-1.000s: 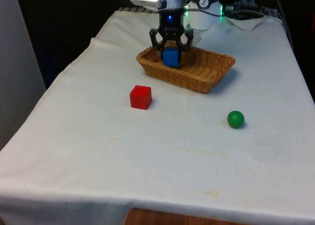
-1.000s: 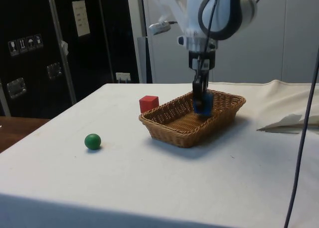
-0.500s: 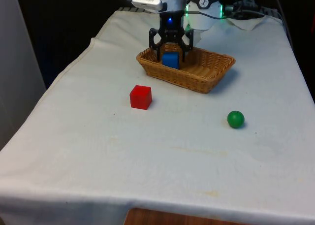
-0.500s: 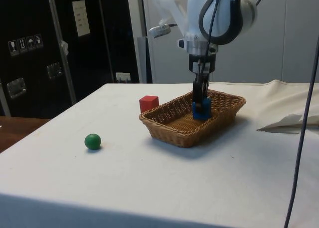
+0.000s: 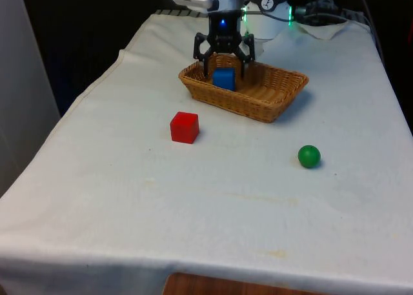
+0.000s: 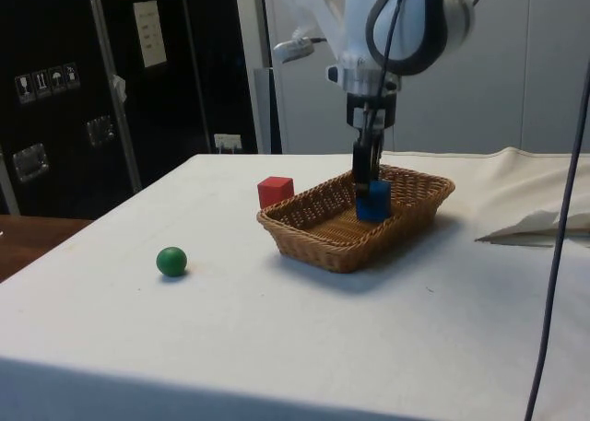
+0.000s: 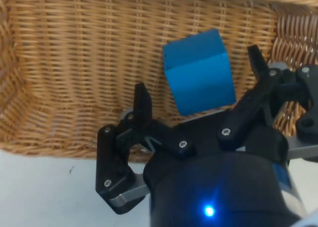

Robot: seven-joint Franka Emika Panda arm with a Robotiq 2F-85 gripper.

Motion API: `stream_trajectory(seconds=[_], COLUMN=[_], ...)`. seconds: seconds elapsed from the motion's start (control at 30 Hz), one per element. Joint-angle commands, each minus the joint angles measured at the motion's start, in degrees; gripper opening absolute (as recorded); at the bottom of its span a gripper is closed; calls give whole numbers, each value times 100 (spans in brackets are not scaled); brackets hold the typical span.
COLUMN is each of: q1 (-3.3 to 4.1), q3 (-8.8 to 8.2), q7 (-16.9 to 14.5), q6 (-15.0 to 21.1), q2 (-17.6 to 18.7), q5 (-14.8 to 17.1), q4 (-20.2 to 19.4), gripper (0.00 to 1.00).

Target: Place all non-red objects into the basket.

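Observation:
A blue cube [image 5: 224, 79] [image 6: 373, 201] [image 7: 199, 72] rests on the floor of the wicker basket [image 5: 271, 91] [image 6: 313, 226] [image 7: 64, 63], near its end at the front view's left. My gripper [image 5: 224, 57] [image 6: 367, 163] [image 7: 198, 85] hangs just above the cube, open, with its fingers spread to either side and clear of it. A red cube [image 5: 184, 127] [image 6: 275, 191] sits on the cloth in front of the basket. A green ball [image 5: 309, 156] [image 6: 171, 261] lies on the cloth towards the front view's right.
White cloth [image 5: 193, 198] covers the table; it is crumpled behind the basket at the far end [image 5: 335, 30]. Folded cloth [image 6: 539, 226] lies beyond the basket in the side view.
My gripper went from shut on the blue cube to open, dropping the cube onto the basket floor, and has risen slightly above it.

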Motion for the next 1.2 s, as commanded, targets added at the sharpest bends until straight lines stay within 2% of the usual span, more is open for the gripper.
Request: stream_trajectory(seconds=[0.0, 0.1, 0.13, 0.17, 0.4, 0.47, 0.5, 0.53, 0.67, 0.7, 0.73, 0.77, 1.0, 1.03, 1.07, 1.17], q1=[0, -11, 0, -17, -52, -52, -6, -52, -40, -34, 0, -29, 0, 29, 6, 11], q3=[-52, -69, -23, -69, -57, -46, -52, -29, 17, 40, 6, 63, 292, 241, 321, 401], q7=[6, -11, -69, -17, -34, -23, -138, -11, 29, 46, -109, 52, 172, 34, 201, 264], q6=[-160, -309, -229, -355, -773, -882, -842, -985, -1197, -1255, -1232, -1306, -1690, -1633, -1725, -1828], q2=[-160, -321, -269, -378, -854, -968, -985, -1071, -1232, -1266, -1324, -1301, -1455, -1461, -1461, -1473], q5=[-109, -155, -11, -166, -309, -355, -178, -395, -441, -435, -275, -435, -407, -275, -401, -401], q4=[-11, -6, -17, -6, 11, 29, -6, 46, 115, 143, 97, 172, 470, 418, 510, 625], gripper=[100, 100, 100, 100, 100, 100, 100, 100, 100, 100, 100, 100, 100, 100, 100, 100])
